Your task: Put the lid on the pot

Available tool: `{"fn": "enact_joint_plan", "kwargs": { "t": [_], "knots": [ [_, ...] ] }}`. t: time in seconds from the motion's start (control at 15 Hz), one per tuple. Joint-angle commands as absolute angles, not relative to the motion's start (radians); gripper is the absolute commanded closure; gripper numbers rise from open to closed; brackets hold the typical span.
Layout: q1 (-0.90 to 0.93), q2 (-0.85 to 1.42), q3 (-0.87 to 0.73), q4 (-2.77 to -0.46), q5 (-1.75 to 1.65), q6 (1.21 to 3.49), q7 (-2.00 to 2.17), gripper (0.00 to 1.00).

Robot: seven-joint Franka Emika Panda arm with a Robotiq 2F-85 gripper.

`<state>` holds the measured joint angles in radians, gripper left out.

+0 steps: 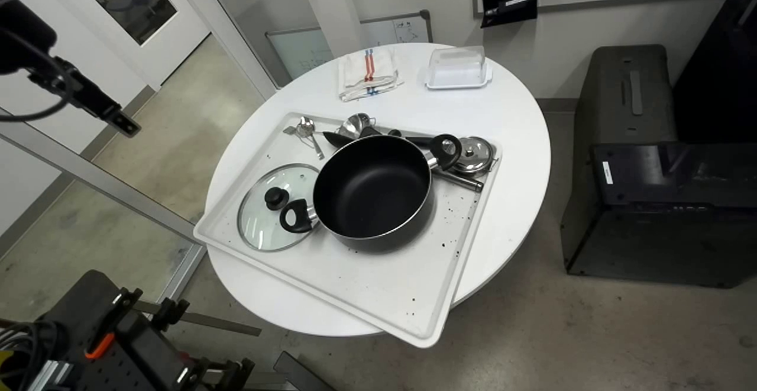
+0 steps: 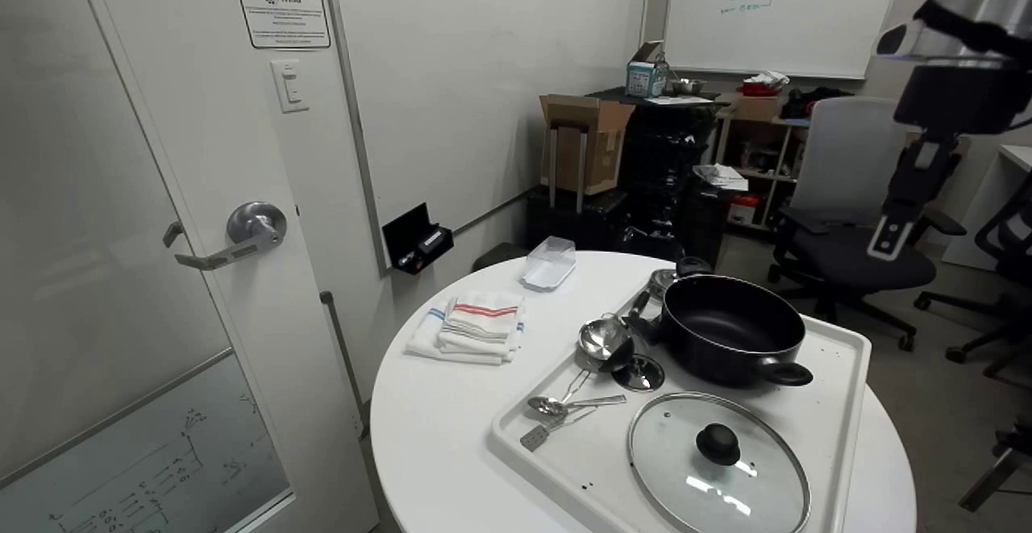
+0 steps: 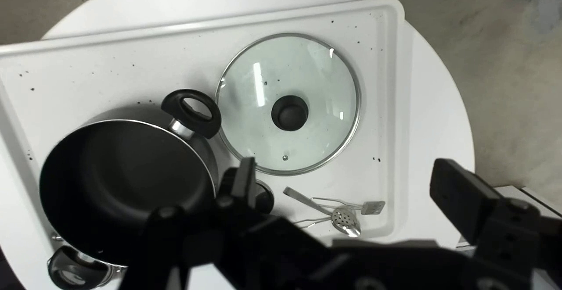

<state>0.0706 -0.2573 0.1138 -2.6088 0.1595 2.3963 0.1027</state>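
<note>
The lid, clear glass with a thin metal rim and black knob, lies knob up on the white tray in both exterior views (image 1: 263,219) (image 2: 685,436) and the wrist view (image 3: 290,113). The pot, black with a dark interior and two black handles, stands upright and empty beside it (image 1: 375,184) (image 2: 730,315) (image 3: 127,171). One pot handle reaches to the lid's rim; touching cannot be told. My gripper (image 3: 344,173) is open and empty, high above the tray, with its fingers wide apart in the wrist view. It also shows in both exterior views (image 1: 124,123) (image 2: 885,239).
The tray (image 1: 319,308) sits on a round white table (image 1: 520,160). Small metal utensils (image 3: 344,220) lie in the tray, and a small metal pot (image 1: 473,155) is behind the pot. Folded towels (image 1: 366,74) and a clear-lidded butter dish (image 1: 456,68) stand at the table's far side.
</note>
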Motion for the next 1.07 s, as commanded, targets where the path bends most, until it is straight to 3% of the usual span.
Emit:
{"fn": "enact_joint_plan", "kwargs": {
  "t": [0.0,0.53,1.0],
  "knots": [
    [0.071,-0.100,0.157,-2.588,0.076,2.540,0.218,0.00],
    [0.114,0.182,0.102,-2.531,-0.240,2.809,0.501,0.00],
    [0.210,0.391,0.002,-2.395,-0.188,2.850,0.497,0.00]
  ]
}}
